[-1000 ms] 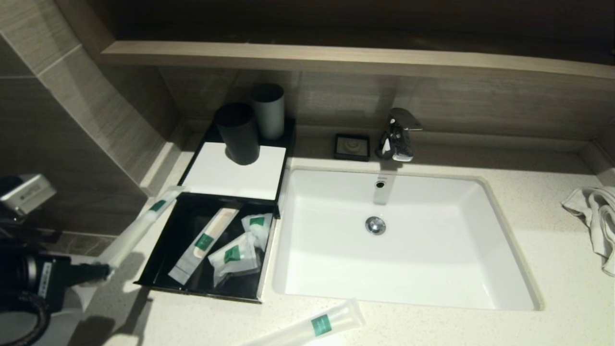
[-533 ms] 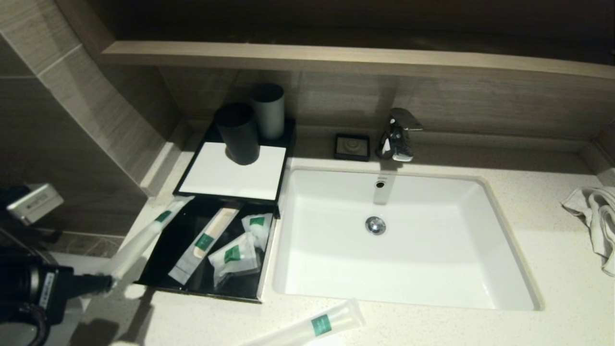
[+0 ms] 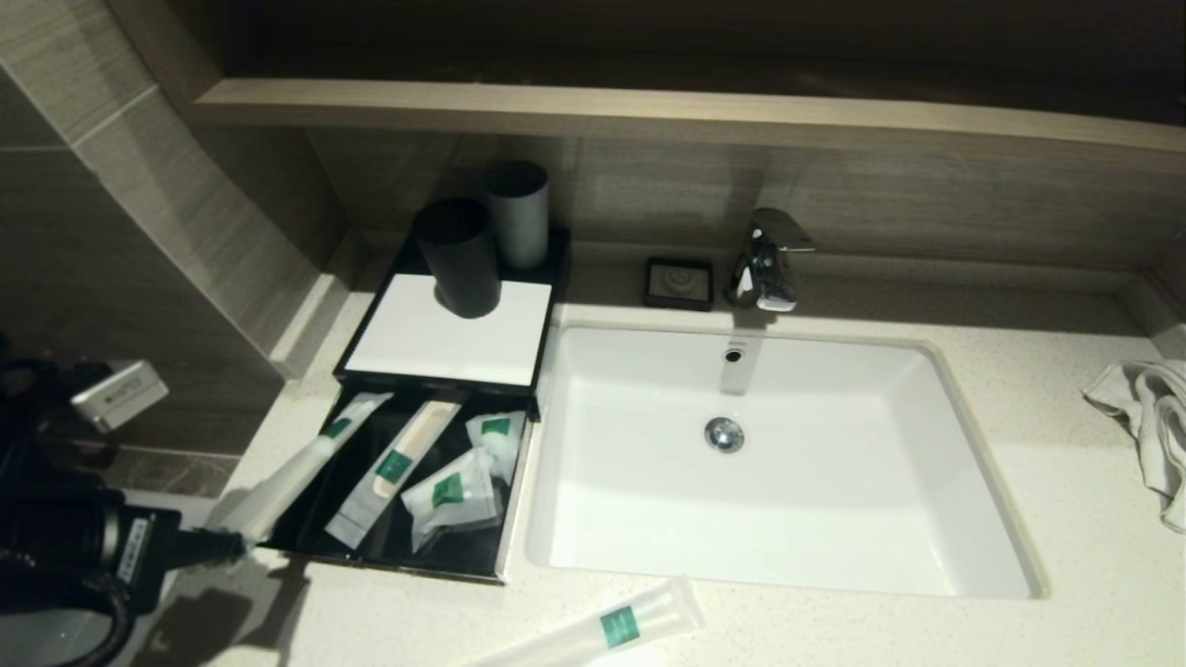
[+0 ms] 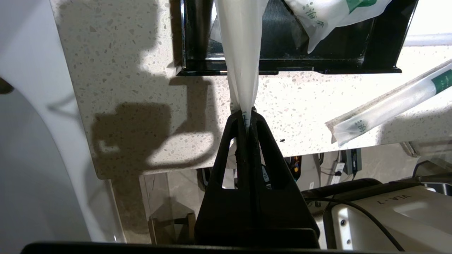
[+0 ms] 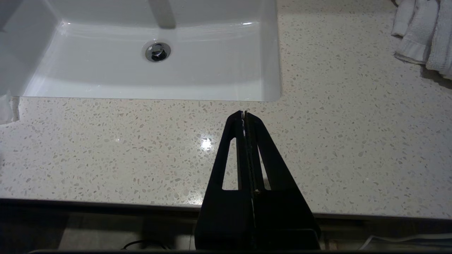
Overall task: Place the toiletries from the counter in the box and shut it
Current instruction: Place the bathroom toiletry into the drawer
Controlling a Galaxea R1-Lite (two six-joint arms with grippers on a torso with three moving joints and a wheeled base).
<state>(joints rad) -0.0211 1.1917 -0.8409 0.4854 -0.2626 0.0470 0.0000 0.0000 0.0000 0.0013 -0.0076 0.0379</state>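
My left gripper (image 3: 236, 545) is shut on the near end of a long white toiletry packet (image 3: 301, 468) with a green label, also seen in the left wrist view (image 4: 242, 53). The packet slants over the left side of the open black box drawer (image 3: 408, 567), far end inside. The drawer holds a long flat packet (image 3: 394, 468) and two small sachets (image 3: 454, 491). Another long packet (image 3: 602, 630) lies on the counter in front of the sink; it also shows in the left wrist view (image 4: 388, 106). My right gripper (image 5: 244, 113) is shut and empty, above the counter's front edge.
A white sink (image 3: 778, 463) with a faucet (image 3: 769, 259) sits right of the box. A dark cup stands on the box's white top (image 3: 445, 338), a grey one on the black part behind it. A soap dish (image 3: 679, 282) sits behind the sink. A white towel (image 3: 1144, 426) lies at far right.
My left gripper has moved right and slightly forward with the packet. The packet's far end has shifted from over the drawer's left rim to inside the drawer. The right arm has not moved.
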